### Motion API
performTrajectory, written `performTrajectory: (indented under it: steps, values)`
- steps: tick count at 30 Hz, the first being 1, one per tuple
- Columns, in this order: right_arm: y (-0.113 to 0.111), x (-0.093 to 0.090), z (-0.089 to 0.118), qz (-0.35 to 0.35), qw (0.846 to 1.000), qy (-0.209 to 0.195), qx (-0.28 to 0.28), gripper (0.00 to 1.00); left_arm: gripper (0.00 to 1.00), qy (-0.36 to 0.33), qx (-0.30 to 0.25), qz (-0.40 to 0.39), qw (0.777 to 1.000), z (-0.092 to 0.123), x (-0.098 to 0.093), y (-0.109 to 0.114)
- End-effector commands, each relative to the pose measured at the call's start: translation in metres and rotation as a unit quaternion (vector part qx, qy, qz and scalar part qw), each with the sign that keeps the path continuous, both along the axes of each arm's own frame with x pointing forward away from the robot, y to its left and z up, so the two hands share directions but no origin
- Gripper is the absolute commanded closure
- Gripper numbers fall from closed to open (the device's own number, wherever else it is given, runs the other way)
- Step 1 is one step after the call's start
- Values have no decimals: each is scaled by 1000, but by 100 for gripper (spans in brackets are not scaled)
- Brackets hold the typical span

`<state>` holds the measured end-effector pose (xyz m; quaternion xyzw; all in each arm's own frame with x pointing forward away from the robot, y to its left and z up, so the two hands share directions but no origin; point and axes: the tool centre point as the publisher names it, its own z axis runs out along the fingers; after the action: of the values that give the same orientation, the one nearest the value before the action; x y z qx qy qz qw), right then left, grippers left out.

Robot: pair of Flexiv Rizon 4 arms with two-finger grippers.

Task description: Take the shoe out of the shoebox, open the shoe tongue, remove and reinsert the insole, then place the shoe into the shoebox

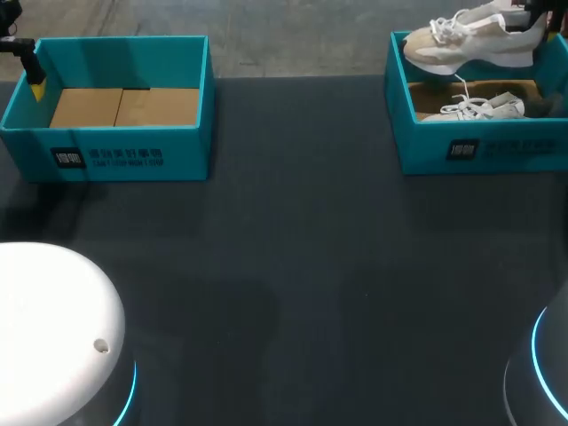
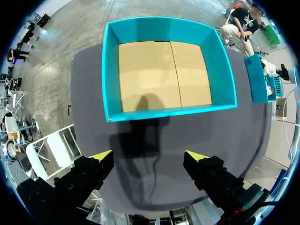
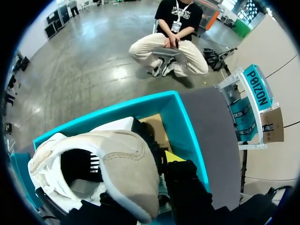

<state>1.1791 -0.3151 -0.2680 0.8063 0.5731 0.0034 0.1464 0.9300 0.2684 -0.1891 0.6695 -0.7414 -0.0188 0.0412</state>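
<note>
A beige and white shoe (image 1: 470,40) hangs above the right teal shoebox (image 1: 479,146), lifted by its heel. My right gripper (image 1: 537,18) is shut on that heel. In the right wrist view the heel collar of the shoe (image 3: 117,154) sits between the fingers of my right gripper (image 3: 157,161), with one yellow tip showing beside it. A second shoe (image 1: 479,108) lies inside the box, laces up. My left gripper (image 2: 149,157) is open and holds nothing, hovering near the left teal shoebox (image 2: 168,112), which shows only its cardboard floor.
The left shoebox (image 1: 124,151) stands at the table's far left, with my left gripper (image 1: 34,75) at its outer corner. Dark table surface (image 1: 293,266) spreads between and in front of the two boxes. A white robot part sits at the near left corner, and a dark grey one at the near right.
</note>
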Motion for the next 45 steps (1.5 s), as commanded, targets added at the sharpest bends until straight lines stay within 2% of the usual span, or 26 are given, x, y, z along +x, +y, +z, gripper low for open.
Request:
performTrajectory:
  steps: [1,19,27,35,45]
  values:
    - [-1,6,-3,-3,1000,6,1,100,0,1,1,0,1000,1,-1,0]
    - [-14,-16,-8,-27,1000,14,2,100,0,1,1,0,1000,1,-1,0]
    - [-11,-25,-16,-25,1000,19,3,100,0,1,1,0,1000,1,-1,0]
    - [-10,-30,-24,-30,999,29,9,100,0,1,1,0,1000,1,-1,0]
    - [-10,-30,-24,-30,999,29,9,100,0,1,1,0,1000,1,-1,0]
